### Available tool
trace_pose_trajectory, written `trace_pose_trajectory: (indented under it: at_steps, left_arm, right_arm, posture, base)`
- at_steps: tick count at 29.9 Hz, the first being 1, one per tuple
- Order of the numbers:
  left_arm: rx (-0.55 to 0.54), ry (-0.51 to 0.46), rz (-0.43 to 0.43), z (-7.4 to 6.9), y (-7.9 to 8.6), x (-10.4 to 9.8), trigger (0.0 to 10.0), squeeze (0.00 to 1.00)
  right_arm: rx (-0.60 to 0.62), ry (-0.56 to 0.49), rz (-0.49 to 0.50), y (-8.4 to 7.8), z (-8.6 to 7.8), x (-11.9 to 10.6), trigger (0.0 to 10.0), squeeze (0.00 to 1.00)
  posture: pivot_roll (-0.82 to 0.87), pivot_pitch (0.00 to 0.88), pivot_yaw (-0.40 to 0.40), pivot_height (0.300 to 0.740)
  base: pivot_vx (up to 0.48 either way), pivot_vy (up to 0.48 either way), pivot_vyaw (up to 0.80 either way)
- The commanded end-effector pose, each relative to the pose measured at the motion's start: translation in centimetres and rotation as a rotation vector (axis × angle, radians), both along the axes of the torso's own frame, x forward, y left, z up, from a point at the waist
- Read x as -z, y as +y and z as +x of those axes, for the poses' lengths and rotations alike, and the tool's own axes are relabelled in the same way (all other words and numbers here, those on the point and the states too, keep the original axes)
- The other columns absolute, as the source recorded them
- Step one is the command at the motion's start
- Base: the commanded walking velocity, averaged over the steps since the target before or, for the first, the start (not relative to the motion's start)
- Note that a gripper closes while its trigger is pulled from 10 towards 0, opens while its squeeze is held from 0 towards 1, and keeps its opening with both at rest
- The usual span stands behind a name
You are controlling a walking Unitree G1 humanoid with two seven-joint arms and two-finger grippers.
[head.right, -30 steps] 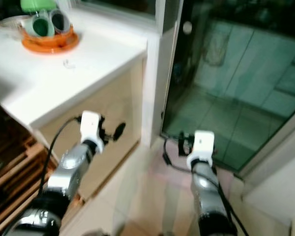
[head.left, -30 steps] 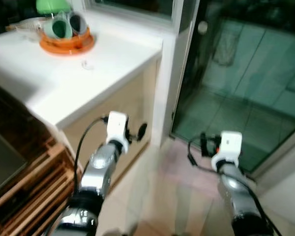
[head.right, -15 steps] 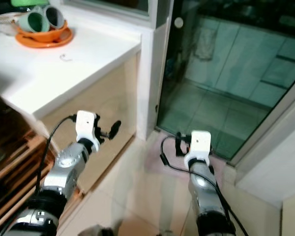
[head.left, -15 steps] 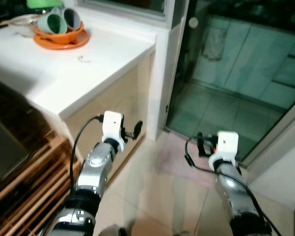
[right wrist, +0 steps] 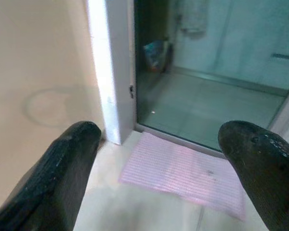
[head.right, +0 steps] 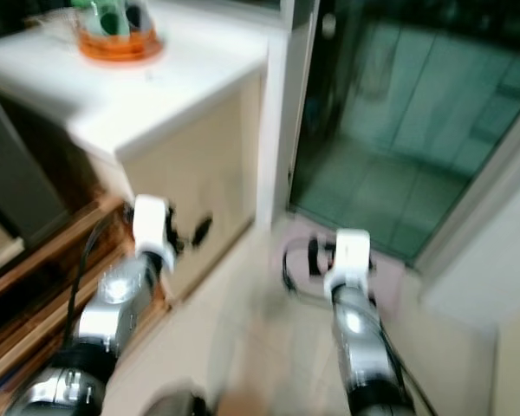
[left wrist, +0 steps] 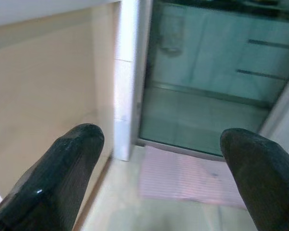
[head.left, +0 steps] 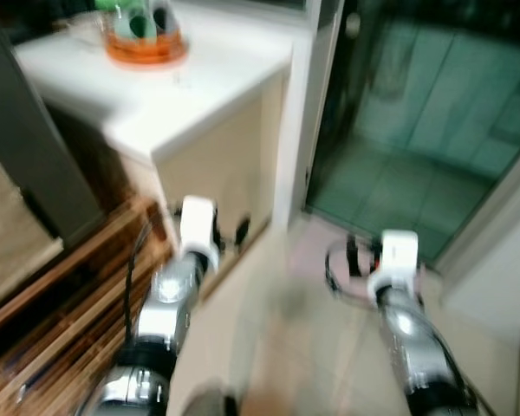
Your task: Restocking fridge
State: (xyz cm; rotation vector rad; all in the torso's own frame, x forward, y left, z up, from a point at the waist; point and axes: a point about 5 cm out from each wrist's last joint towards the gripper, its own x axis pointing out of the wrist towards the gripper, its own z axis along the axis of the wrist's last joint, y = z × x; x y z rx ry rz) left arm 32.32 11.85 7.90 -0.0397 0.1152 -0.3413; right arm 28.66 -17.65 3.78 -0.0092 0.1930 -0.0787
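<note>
Currently both arms are hanging forward over the floor, nothing held. Left gripper [left wrist: 159,178] is showing its fingers [left wrist: 62,178] spread wide apart; right gripper [right wrist: 159,173] likewise, fingers [right wrist: 62,178] far apart, nothing between. No fridge and no stock item can be made out, so which way the task's thing lies from either gripper cannot be told; neither arm is nearer anything. Judging by the blur, the robot is probably walking or turning, searching. Head views are showing a white counter [head.left: 217,82] ahead-left with an orange tray [head.left: 146,48] of green cups near its far edge, a dark panel [head.left: 35,147] at the left. Wrist views are adding what the head views smear: a pink striped mat [right wrist: 183,178] on the floor before a glass door [left wrist: 216,91], white door frame [right wrist: 111,72] beside it.
</note>
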Motion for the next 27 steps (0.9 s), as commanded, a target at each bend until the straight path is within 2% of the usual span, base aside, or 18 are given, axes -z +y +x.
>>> trace_pose_trajectory:
  at_steps: [1, 5, 11, 15, 16, 17, 18, 19, 21, 22, 26, 27]
  left_arm:
    - [-0.003, -0.002, 0.019, 0.0, 0.3, 0.0, 10.0, 0.00]
    - [-0.001, -0.003, 0.016, 0.1, 0.2, 0.0, 10.0, 0.00]
    - [-0.004, 0.006, 0.012, 0.1, 0.2, 0.0, 10.0, 0.00]
    - [-0.076, 0.008, -0.027, -0.1, 1.2, 0.2, 10.0, 0.00]
    - [-0.106, 0.013, -0.016, -0.7, 2.2, 0.8, 10.0, 0.00]
    - [-0.106, 0.013, -0.016, -0.7, 2.2, 0.8, 10.0, 0.00]
    - [-0.131, 0.020, -0.029, -1.3, 3.0, 1.2, 10.0, 0.00]
    - [-0.149, 0.016, -0.036, -1.7, 3.4, 1.4, 10.0, 0.00]
    - [-0.172, 0.003, -0.041, -2.4, 4.1, 1.5, 10.0, 0.00]
    - [-0.177, -0.017, -0.029, -2.8, 4.4, 1.4, 10.0, 0.00]
    - [-0.193, -0.040, -0.004, -3.8, 5.0, 1.5, 10.0, 0.00]
    - [-0.199, -0.034, -0.003, -4.1, 5.0, 1.7, 10.0, 0.00]
  right_arm:
    - [0.002, 0.005, 0.012, 0.0, 0.0, 0.0, 10.0, 0.00]
    - [-0.020, 0.004, 0.023, 0.2, 0.1, 0.0, 10.0, 0.00]
    - [-0.043, 0.006, 0.032, 0.4, 0.2, 0.1, 10.0, 0.00]
    - [-0.032, -0.022, 0.046, 0.1, 0.1, -0.2, 10.0, 0.00]
    - [-0.020, -0.038, 0.046, -0.3, -0.2, -0.3, 10.0, 0.09]
    - [-0.020, -0.038, 0.046, -0.3, -0.2, -0.3, 10.0, 0.09]
    - [-0.024, -0.058, 0.046, -0.5, -0.5, -0.4, 10.0, 0.22]
    - [-0.031, -0.083, 0.039, -0.5, -0.8, -0.7, 10.0, 0.29]
    - [-0.037, -0.131, 0.029, -0.7, -1.1, -1.2, 10.0, 0.31]
    - [-0.044, -0.151, 0.019, -0.7, -1.2, -1.5, 10.0, 0.38]
    - [-0.065, -0.178, 0.012, -0.5, -1.2, -2.2, 10.0, 0.39]
    - [-0.088, -0.172, 0.022, -0.2, -1.1, -2.1, 10.0, 0.45]
  posture:
    - [0.00, 0.000, -0.006, 0.740]
    - [0.00, 0.000, -0.006, 0.740]
    - [0.00, 0.000, -0.006, 0.740]
    - [0.00, 0.000, 0.000, 0.740]
    - [0.00, 0.000, 0.002, 0.740]
    - [0.00, 0.000, 0.002, 0.740]
    - [0.01, 0.000, 0.003, 0.740]
    - [0.01, 0.000, 0.003, 0.740]
    - [0.01, 0.000, 0.003, 0.740]
    - [0.01, 0.000, 0.001, 0.740]
    - [0.02, 0.000, -0.004, 0.740]
    - [0.02, 0.000, -0.007, 0.740]
  base:
    - [-0.307, 0.000, 0.00]
    - [-0.297, 0.000, 0.00]
    - [0.000, 0.000, 0.69]
    - [0.000, 0.000, 0.59]
    - [0.000, 0.000, 0.58]
    - [0.000, 0.000, 0.58]
    - [0.000, 0.000, 0.56]
    - [0.000, 0.000, 0.54]
    - [0.000, 0.000, 0.54]
    - [0.000, 0.000, 0.53]
    - [0.000, 0.000, 0.52]
    - [0.000, 0.000, 0.51]
